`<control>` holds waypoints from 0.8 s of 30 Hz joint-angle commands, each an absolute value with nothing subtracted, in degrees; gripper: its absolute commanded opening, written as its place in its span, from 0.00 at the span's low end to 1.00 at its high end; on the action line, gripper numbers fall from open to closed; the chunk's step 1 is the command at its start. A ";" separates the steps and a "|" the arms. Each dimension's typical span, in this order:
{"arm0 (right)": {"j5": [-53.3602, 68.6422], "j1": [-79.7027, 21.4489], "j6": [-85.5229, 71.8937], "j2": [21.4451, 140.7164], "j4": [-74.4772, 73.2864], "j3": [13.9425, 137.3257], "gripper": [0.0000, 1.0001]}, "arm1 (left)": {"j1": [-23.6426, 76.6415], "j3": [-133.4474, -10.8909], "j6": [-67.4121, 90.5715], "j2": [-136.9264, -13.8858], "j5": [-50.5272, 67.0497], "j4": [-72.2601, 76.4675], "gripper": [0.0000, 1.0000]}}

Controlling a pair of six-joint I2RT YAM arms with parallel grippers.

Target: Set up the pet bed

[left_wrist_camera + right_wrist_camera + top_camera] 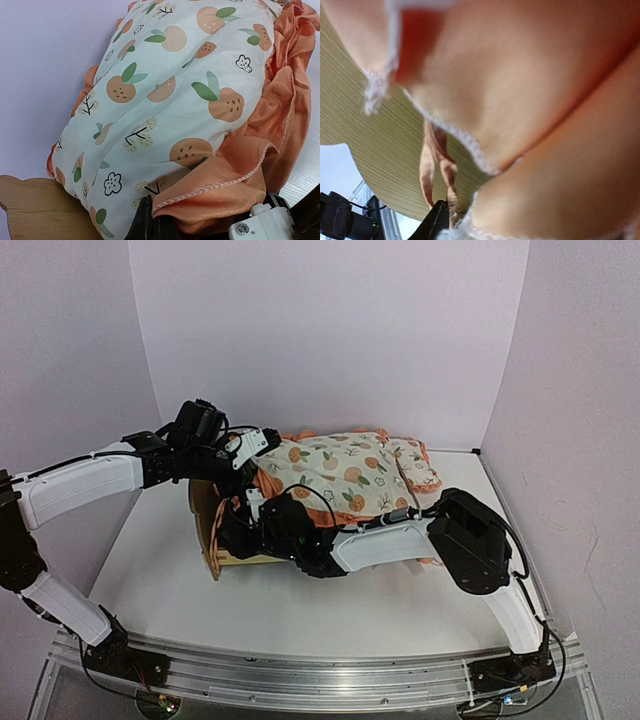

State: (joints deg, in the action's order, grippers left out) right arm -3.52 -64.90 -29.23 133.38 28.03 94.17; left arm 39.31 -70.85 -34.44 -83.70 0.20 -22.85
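Note:
The pet bed (211,532) is a light plywood frame that stands upright across the left and middle of the table, mostly covered. The fruit-print mattress cushion (335,472) with its orange ruffle lies over it. My left gripper (262,445) is at the cushion's left edge. In the left wrist view it (155,222) is shut on the orange ruffle (240,165), with the headboard (35,205) at the lower left. My right gripper (262,512) is under the cushion's near edge, by the frame. In the right wrist view one dark finger (436,220) is beside a thin orange tie (427,170) in front of the plywood panel (375,150).
The small matching pillow (415,464) lies behind the cushion's right end, near the back wall. The white table (300,610) is walled at the back and on both sides. My right arm (400,540) stretches across the middle, in front of the cushion.

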 commanded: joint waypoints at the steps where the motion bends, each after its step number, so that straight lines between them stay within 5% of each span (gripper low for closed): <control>1: -0.44 -65.03 -31.09 134.83 28.70 97.59 0.38 | 39.73 -70.75 -33.91 -83.23 1.99 -21.45 0.00; 6: -0.93 -64.79 -32.03 133.88 30.44 97.24 0.37 | 39.73 -70.60 -33.87 -83.05 2.01 -21.56 0.00; 11: -3.48 -64.79 -31.44 133.51 30.41 95.81 0.21 | 39.76 -70.64 -33.84 -83.06 2.13 -21.50 0.00; 24: -6.76 -64.33 -18.33 124.23 24.91 89.63 0.00 | 39.73 -70.02 -33.99 -82.54 1.71 -21.65 0.00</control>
State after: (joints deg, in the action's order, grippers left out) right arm -4.76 -64.89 -25.68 130.84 26.67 89.21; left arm 39.48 -70.68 -34.44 -83.70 0.93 -22.63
